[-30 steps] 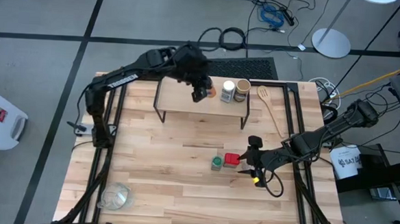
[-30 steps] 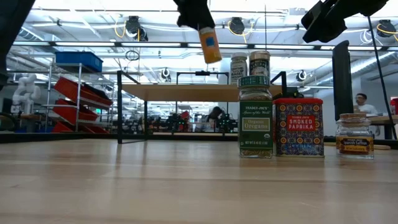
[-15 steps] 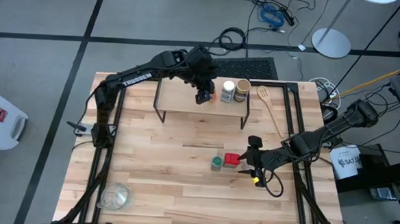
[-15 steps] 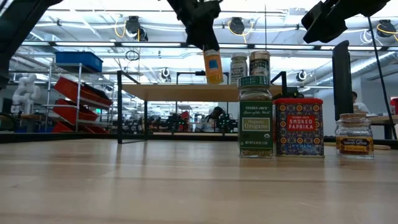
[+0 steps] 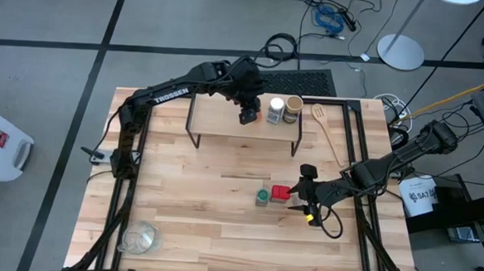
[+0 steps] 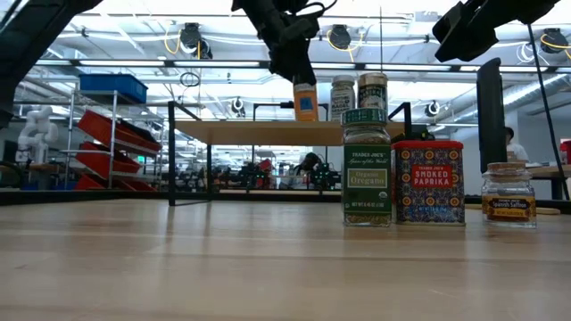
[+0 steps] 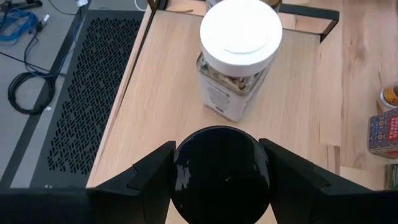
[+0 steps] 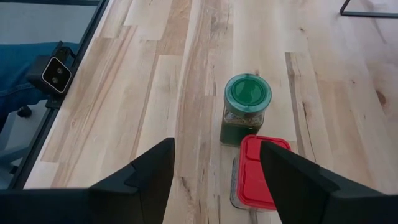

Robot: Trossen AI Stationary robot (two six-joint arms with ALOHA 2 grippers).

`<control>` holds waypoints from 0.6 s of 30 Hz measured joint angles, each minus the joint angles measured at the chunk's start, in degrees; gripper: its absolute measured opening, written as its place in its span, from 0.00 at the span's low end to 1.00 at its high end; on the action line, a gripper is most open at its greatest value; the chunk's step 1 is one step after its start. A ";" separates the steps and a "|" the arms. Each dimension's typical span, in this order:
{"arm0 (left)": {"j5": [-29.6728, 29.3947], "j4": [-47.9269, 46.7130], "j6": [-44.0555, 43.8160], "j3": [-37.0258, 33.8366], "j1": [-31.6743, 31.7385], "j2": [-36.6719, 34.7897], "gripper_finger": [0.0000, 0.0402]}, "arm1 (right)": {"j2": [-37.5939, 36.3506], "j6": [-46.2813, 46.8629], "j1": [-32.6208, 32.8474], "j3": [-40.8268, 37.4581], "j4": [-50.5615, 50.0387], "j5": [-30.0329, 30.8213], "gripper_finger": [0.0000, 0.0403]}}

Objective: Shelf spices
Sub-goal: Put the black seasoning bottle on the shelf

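Over the last second the left gripper [image 5: 247, 113] has carried a black-lidded jar [image 7: 222, 175] in from the left and down — it was held clear above the shelf [image 5: 217, 126], and its base now stands level with the plank in the low view. The fingers remain clamped on its sides. Judgement: placement is nearly complete; release is the outstanding step, making three containers shelved.

Working rightward along the shelf's back edge: the held jar, glossy round black cap, orange label; just beside it a white-lidded jar [image 5: 276, 109], smooth plastic cap, clear body; then a tan-lidded jar [image 5: 293, 108] near the shelf's right end. The plank is pale wood on thin black legs.

On the table, towards its right edge and well short of the shelf: a green-lidded glass jar [image 5: 261, 195], a red square tin [image 5: 280, 193] touching it, and a small squat jar [image 6: 508, 193]. The right gripper [image 5: 308, 199] hovers beside the tin, jaws apart and empty.
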 joint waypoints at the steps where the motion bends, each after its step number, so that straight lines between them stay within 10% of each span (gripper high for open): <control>1: -0.02 0.28 0.00 0.00 0.00 0.02 0.53 | 0.00 0.00 0.00 0.00 0.00 0.00 0.56; 18: -0.02 2.56 0.02 0.00 -0.04 0.04 0.65 | 0.00 0.01 -0.01 0.00 0.01 0.00 0.56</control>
